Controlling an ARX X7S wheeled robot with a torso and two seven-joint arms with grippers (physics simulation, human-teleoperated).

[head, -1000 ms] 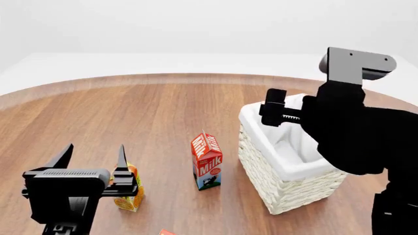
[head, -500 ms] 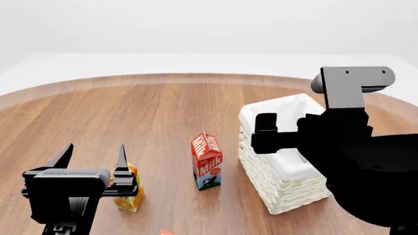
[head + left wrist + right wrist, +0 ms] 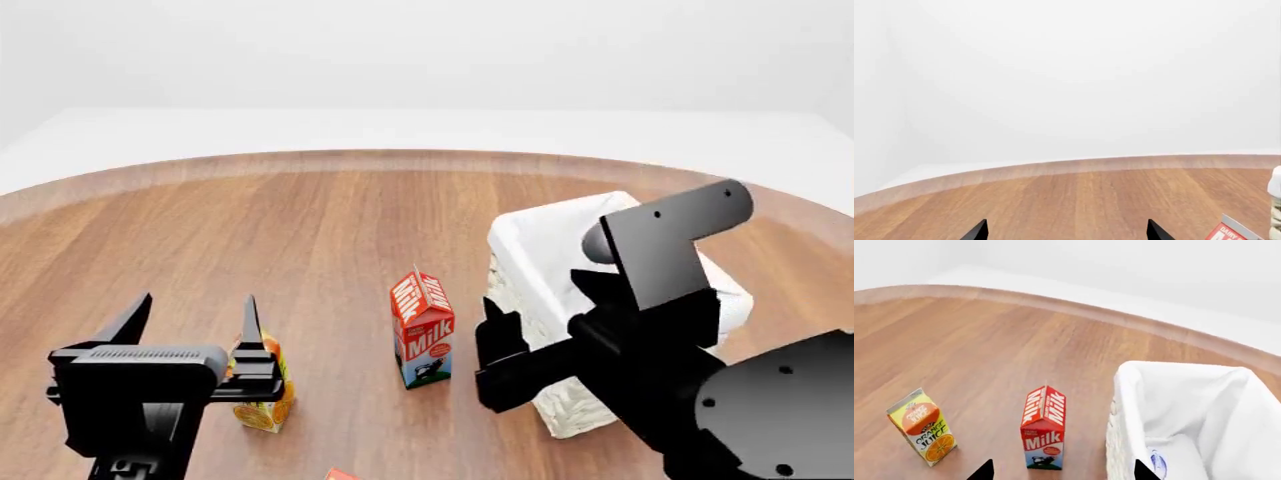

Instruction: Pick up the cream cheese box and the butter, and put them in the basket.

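On the tabletop (image 3: 267, 220) I count one milk carton (image 3: 423, 330), one orange juice carton (image 3: 262, 385) and one basket (image 3: 1174, 405); the basket stands just beside the milk carton toward the right edge, and one small white item with a blue mark (image 3: 1157, 462), likely the cream cheese box, lies inside on its liner. At the near edge a red corner (image 3: 339, 474) shows, too little for me to confirm as the butter. My left gripper (image 3: 187, 325) hangs by the orange juice carton with fingers spread wide and holding nothing; my right gripper (image 3: 1062, 471) is above the basket's near-left corner, fingers wide apart and holding nothing.
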